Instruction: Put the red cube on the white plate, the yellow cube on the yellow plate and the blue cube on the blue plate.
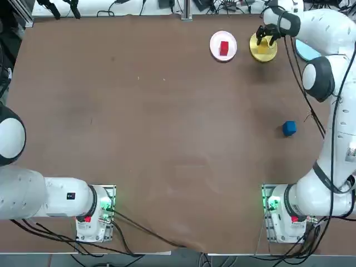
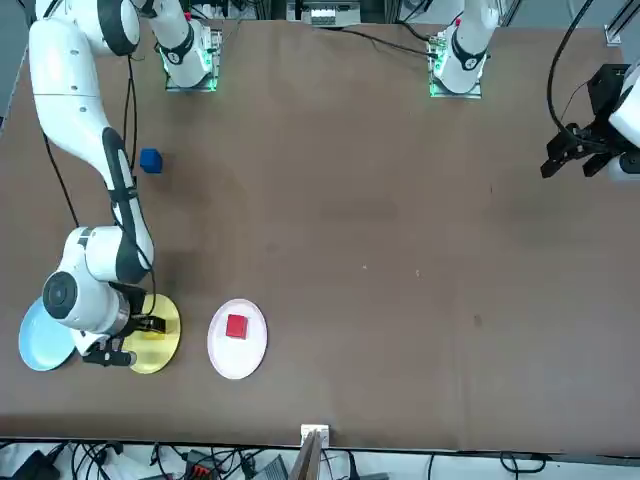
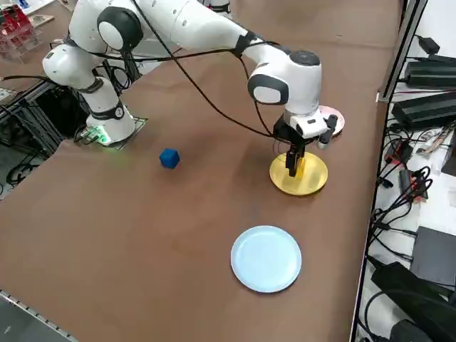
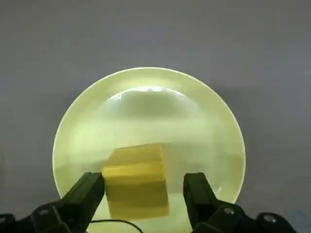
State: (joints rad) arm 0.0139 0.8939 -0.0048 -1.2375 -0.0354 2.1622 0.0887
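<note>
Wrist view: yellow cube [image 4: 137, 179] on yellow plate [image 4: 194, 121]; right gripper [image 4: 145, 191] spread, w/ gaps.

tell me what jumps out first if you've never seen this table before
The right gripper hangs low over the yellow plate at the far edge of the table, fingers open on either side of the yellow cube that sits on it. Beside it the red cube lies on the white plate. The blue cube sits alone on the bare table, well away from the empty blue plate.
</note>
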